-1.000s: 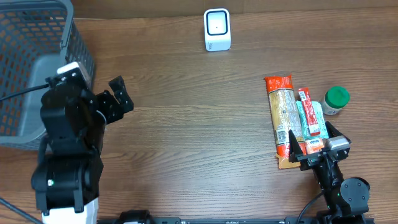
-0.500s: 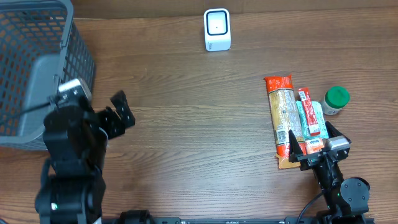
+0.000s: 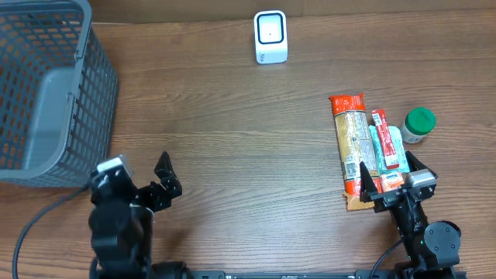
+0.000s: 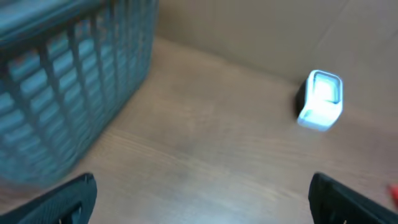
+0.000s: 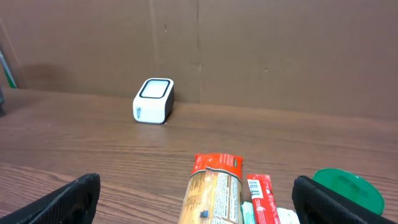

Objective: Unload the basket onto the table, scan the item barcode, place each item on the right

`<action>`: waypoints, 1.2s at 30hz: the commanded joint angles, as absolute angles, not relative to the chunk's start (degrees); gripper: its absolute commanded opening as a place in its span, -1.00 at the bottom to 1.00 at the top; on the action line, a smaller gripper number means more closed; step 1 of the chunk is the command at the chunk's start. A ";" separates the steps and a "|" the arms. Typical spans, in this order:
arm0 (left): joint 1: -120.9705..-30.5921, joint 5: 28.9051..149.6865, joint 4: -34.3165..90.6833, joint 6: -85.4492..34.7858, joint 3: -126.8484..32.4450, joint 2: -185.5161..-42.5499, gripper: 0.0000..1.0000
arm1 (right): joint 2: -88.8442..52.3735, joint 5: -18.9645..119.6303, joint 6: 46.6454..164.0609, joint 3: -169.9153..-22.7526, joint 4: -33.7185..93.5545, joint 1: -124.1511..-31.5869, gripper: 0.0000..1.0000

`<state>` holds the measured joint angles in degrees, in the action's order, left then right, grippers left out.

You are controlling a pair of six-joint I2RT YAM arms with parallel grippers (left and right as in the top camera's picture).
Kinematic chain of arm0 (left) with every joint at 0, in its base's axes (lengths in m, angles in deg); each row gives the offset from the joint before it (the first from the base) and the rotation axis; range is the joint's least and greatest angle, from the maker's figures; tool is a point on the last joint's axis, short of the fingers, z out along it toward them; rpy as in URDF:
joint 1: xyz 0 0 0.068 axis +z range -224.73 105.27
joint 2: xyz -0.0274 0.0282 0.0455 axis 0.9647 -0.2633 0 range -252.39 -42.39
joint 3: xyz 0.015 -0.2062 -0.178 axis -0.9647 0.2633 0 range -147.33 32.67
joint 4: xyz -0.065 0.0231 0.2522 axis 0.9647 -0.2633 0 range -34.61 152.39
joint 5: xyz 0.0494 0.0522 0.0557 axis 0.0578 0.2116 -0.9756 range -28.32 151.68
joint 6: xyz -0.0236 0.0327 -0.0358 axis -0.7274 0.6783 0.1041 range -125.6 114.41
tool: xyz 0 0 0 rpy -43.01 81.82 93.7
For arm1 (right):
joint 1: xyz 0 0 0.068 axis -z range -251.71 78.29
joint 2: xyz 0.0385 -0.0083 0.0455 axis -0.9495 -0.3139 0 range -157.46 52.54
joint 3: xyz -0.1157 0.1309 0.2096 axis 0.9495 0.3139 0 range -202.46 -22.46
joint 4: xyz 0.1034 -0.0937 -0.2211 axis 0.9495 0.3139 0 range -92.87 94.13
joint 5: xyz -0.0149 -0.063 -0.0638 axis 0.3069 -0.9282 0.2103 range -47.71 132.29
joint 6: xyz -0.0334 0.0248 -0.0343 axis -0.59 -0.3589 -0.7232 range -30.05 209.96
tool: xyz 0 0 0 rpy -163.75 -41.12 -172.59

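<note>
I am looking at a brown wooden table. Four things to buy sit in a bunch on the right side. There is a long see-through packet of pasta with orange ends, a thin red stick packet, a blue-green packet and a little jar with a green lid.

The right gripper sits low at the near edge, just at the near ends of the packets. Its two black fingers are spread wide apart and hold nothing. In its own camera the pasta packet lies right in the gap between them.

The left gripper is far away on the other side, near the grey plastic basket. It is wide apart too, and empty.

So the right arm is much nearer, and I think it should do the picking. The long packets point away from it, toward the far edge of the table. The fingers would close across the thin side of one, which looks easy.

The small white scanner box stands at the far edge, up and to the left of the bunch, well apart. The picked thing would have to travel that way.

I cannot see a barcode from above.
</note>
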<state>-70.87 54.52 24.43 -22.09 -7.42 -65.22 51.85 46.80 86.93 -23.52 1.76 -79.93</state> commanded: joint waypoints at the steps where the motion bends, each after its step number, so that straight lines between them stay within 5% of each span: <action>1: -70.63 57.76 34.03 -21.85 -1.85 -58.46 0.99 | 52.37 47.09 86.69 -22.91 1.51 -79.45 1.00; 13: -70.63 63.02 70.62 -21.87 14.57 -45.30 1.00 | 52.37 47.09 86.69 -22.91 1.51 -79.45 1.00; 36: -70.63 63.15 77.79 -22.48 32.42 -42.59 1.00 | 52.37 47.09 86.69 -22.91 1.51 -79.45 1.00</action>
